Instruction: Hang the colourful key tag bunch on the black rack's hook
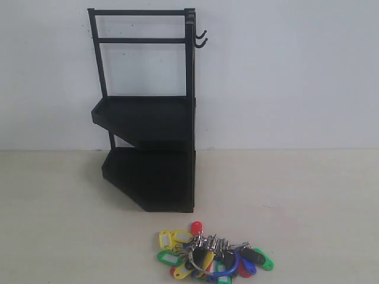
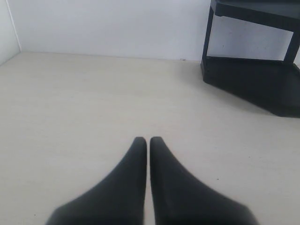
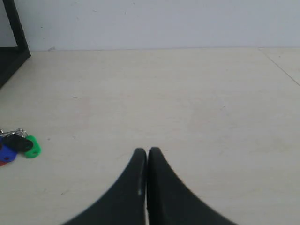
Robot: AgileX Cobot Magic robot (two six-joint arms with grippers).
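While plastic key tag bunch (image 1: 213, 255) lies near angular black rack (image 1: 148, 154), left claw (image 2: 148, 139), right claw (image 3: 147, 150) pressed together.

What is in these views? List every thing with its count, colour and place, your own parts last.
black rack: one, black, two tiers, upright on the table near the wall.
hooks: two, black, at the top of the rack's right upright, nothing on them.
colourful key tag bunch: one; green, yellow, red, blue and black tags on a metal ring; flat on the table in front of the rack, apart from it.
table: one, pale beige, under everything.
wall: one, white, behind the rack.
left jaws: one pair, black, fingertips together, holding nothing.
right jaws: one pair, black, fingertips together, holding nothing.
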